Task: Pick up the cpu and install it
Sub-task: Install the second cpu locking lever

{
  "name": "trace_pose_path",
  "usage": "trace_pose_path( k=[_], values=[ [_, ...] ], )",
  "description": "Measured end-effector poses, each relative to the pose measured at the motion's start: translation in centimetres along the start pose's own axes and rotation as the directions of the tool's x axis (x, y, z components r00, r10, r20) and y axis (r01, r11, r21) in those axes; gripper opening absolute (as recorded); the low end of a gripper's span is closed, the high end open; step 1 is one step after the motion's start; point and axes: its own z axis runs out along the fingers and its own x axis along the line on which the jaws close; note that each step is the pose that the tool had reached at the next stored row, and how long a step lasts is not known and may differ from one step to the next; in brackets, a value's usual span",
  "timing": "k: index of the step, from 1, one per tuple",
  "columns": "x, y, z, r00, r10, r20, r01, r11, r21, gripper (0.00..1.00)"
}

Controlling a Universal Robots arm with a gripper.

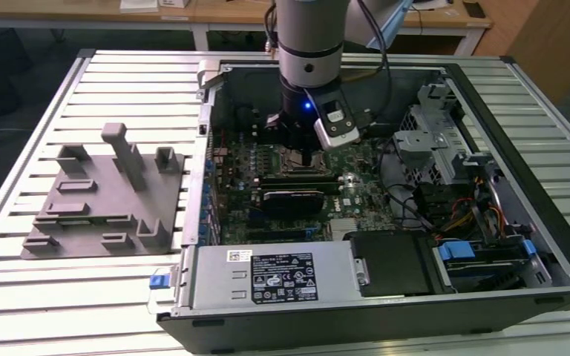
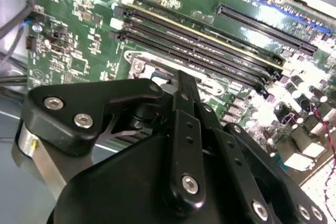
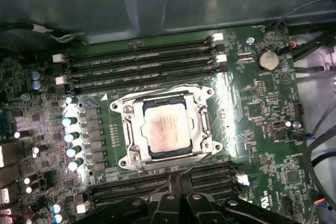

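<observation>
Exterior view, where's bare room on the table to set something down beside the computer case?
Bare slats lie around the grey fixture, toward the exterior view's left of the case, and at the table's near edge. Inside the case it's crowded, with the gripper low over the motherboard.

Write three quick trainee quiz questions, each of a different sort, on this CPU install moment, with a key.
1. True or false: the cpu lies inside the metal-framed socket on the motherboard.
2. In the exterior view, the gripper hangs over: A) the grey fixture plate, B) the open computer case, C) the wooden desk behind.
3. Fill in: in the first wrist view, long dark memory ___ run along two opposite sides of the socket.

Key: 1 true; 2 B; 3 slots.
</observation>
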Motion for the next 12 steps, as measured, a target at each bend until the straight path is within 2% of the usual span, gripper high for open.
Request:
trace_pose_path(
  k=[8, 12],
  values=[
    [0.63, -0.18, 0.4, 0.9983, -0.058, -0.0025, 0.058, 0.9983, -0.0045, 0.11],
    [1.29, -0.31, 0.61, 0.9972, -0.075, -0.0031, 0.075, 0.9972, -0.0058, 0.11]
  ],
)
